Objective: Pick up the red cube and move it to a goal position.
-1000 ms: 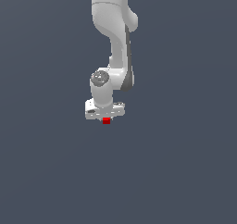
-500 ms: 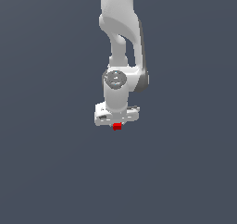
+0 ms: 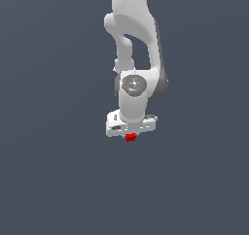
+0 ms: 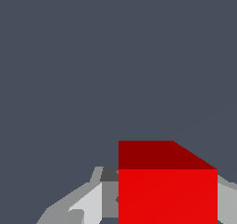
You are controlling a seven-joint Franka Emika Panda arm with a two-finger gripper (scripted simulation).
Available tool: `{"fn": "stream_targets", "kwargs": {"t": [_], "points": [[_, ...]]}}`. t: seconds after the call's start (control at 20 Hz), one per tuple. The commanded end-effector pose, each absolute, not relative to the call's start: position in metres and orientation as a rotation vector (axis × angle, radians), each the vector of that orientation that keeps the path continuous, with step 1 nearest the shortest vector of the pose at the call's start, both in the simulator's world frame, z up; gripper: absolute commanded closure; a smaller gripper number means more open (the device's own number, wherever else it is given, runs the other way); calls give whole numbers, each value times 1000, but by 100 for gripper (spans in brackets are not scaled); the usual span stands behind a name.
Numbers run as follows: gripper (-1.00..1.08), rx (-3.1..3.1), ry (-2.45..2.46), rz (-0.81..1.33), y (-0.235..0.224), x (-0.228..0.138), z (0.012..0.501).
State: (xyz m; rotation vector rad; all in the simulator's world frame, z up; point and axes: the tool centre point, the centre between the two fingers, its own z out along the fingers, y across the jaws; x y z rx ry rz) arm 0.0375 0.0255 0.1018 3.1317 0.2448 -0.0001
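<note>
The red cube [image 3: 130, 137] is tiny and bright red, and it sits just under the white hand of the arm in the exterior view. My gripper [image 3: 130, 136] is shut on it, and only the cube's lower part shows below the hand. In the wrist view the red cube [image 4: 166, 190] fills the space between the grey fingers [image 4: 88, 204], pressed against them on both sides. The cube hangs above the plain grey ground, touching nothing else.
Only a flat dark grey surface [image 3: 48, 180] surrounds the arm in both views. The white arm [image 3: 133, 49] rises to the upper edge of the exterior view.
The arm has carried the red cube towards the exterior view's right and slightly downward. The grip on the cube has stayed the same.
</note>
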Motion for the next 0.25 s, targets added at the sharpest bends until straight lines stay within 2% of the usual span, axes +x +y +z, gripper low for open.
{"fn": "stream_targets", "kwargs": {"t": [0.0,0.2], "points": [[108,3132,243,0,29,42,104],[108,3132,244,0,30,44,105]]}}
